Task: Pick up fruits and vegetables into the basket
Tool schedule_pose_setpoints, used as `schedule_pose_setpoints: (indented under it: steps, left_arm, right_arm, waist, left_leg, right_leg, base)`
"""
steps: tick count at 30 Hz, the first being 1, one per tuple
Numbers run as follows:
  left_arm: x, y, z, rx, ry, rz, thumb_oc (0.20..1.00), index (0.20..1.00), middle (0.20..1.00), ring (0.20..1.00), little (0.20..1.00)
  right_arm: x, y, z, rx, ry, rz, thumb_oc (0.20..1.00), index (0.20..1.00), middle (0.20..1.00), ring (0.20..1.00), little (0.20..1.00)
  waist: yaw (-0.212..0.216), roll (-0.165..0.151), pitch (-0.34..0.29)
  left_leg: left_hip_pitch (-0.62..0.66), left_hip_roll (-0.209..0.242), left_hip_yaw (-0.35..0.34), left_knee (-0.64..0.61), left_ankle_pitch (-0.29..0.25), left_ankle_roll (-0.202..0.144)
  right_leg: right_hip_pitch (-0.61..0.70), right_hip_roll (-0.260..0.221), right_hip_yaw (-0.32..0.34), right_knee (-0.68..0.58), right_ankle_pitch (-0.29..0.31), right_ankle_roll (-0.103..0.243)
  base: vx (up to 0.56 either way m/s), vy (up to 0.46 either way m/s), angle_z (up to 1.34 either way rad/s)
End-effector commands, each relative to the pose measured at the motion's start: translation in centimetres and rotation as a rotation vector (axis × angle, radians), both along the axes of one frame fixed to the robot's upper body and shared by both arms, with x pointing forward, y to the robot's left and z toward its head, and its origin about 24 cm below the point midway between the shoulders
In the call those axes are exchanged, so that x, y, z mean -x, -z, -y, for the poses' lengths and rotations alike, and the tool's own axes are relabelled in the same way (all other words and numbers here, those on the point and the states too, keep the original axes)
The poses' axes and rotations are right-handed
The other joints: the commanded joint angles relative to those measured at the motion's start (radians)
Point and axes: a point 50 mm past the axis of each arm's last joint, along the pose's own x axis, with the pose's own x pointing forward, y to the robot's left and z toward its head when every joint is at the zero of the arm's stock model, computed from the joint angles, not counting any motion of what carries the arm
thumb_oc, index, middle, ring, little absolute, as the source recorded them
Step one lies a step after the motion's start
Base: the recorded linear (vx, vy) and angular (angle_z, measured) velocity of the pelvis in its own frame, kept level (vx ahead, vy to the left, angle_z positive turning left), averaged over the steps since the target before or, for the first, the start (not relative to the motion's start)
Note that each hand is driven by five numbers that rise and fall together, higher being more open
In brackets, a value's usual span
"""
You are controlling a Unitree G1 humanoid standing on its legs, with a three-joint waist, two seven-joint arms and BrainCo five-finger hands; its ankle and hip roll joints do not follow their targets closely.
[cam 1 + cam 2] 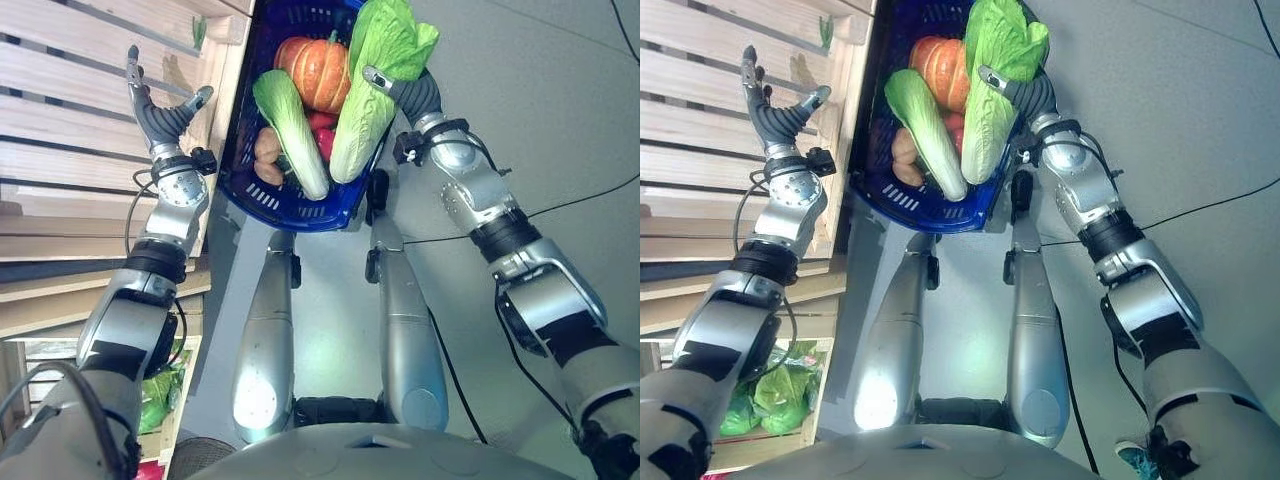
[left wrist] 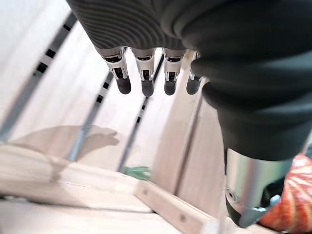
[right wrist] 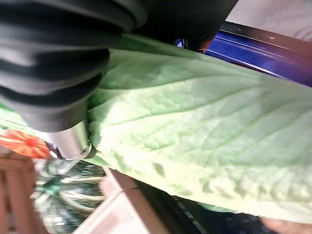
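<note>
Left eye view: right hand [image 1: 400,90] curled round the napa cabbage [image 1: 375,85] over the blue basket [image 1: 290,205]. Left hand [image 1: 160,115] splayed, empty. Cabbage likely light, soft-leaved; firmer grip nearer the stalk.

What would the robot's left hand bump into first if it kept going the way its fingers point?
Probably the pale wooden slatted shelf: the open left hand points straight at its boards, nothing showing between, though depth is unclear.
</note>
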Motion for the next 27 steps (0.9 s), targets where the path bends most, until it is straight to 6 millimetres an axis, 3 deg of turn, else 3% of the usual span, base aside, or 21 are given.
schedule_pose_setpoints:
  steps: [1,9,19,20,21,22,27]
  left_arm:
    - [0.1,0.2,-1.1,-0.004,-0.014,-0.020,1.000,1.000,1.000,1.000,1.000]
    - [-0.4,0.8,0.0,-0.026,0.047,-0.048,1.000,1.000,1.000,1.000,1.000]
    - [-0.7,1.3,1.9,-0.027,0.099,-0.033,1.000,1.000,1.000,1.000,1.000]
    - [-0.7,1.2,2.1,-0.026,0.102,-0.031,1.000,1.000,1.000,1.000,1.000]
    - [-0.7,1.2,2.2,-0.026,0.104,-0.029,1.000,1.000,1.000,1.000,1.000]
    - [-0.7,1.3,2.5,-0.025,0.108,-0.025,1.000,1.000,1.000,1.000,1.000]
    - [-0.6,1.3,3.1,-0.031,0.121,-0.020,1.000,1.000,1.000,1.000,1.000]
  right_arm:
    - [-0.2,-1.2,-0.7,-0.018,-0.038,0.014,0.200,0.200,0.200,0.200,0.200]
    - [-2.1,-0.1,1.5,-0.004,0.074,-0.131,0.200,0.200,0.200,0.200,0.200]
    - [-2.8,1.5,3.1,-0.047,0.168,-0.253,0.219,0.219,0.219,0.219,0.219]
    - [-2.8,1.5,3.2,-0.037,0.180,-0.260,0.300,0.300,0.300,0.300,0.300]
    - [-2.8,1.6,3.3,-0.036,0.190,-0.267,0.605,0.605,0.605,0.605,0.605]
    - [-2.8,1.8,3.4,-0.036,0.198,-0.279,1.000,1.000,1.000,1.000,1.000]
    - [-2.9,1.8,4.0,-0.031,0.240,-0.286,1.000,1.000,1.000,1.000,1.000]
  waist:
    - [0.017,0.067,-0.036]
    - [0.053,0.092,-0.036]
    - [0.078,0.118,-0.036]
    - [0.080,0.119,-0.036]
    - [0.081,0.121,-0.036]
    - [0.082,0.123,-0.036]
    - [0.086,0.128,-0.036]
  left_leg:
    - [-0.008,-0.076,0.043,-0.081,0.060,0.042]
    - [-0.030,-0.090,0.026,-0.058,0.055,0.050]
    - [-0.062,-0.109,0.009,-0.035,0.051,0.060]
    - [-0.065,-0.110,0.009,-0.033,0.051,0.061]
    - [-0.067,-0.110,0.009,-0.032,0.052,0.061]
    - [-0.071,-0.110,0.010,-0.032,0.053,0.062]
    - [-0.081,-0.114,0.007,-0.028,0.054,0.064]
  right_leg:
    - [0.035,0.038,-0.100,0.112,-0.178,0.016]
    - [0.014,0.028,-0.117,0.138,-0.184,0.013]
    - [-0.018,0.025,-0.121,0.161,-0.185,0.011]
    - [-0.021,0.024,-0.122,0.163,-0.185,0.011]
    - [-0.023,0.023,-0.122,0.164,-0.185,0.011]
    - [-0.027,0.023,-0.123,0.164,-0.183,0.011]
    - [-0.039,0.022,-0.124,0.172,-0.183,0.012]
  base:
    - [0.02,-0.014,0.12]
    - [0.02,-0.009,0.08]
    - [0.02,0.008,0.08]
    - [0.00,0.000,0.00]
    - [0.00,0.000,0.00]
    - [0.00,0.000,0.00]
    - [0.00,0.000,0.00]
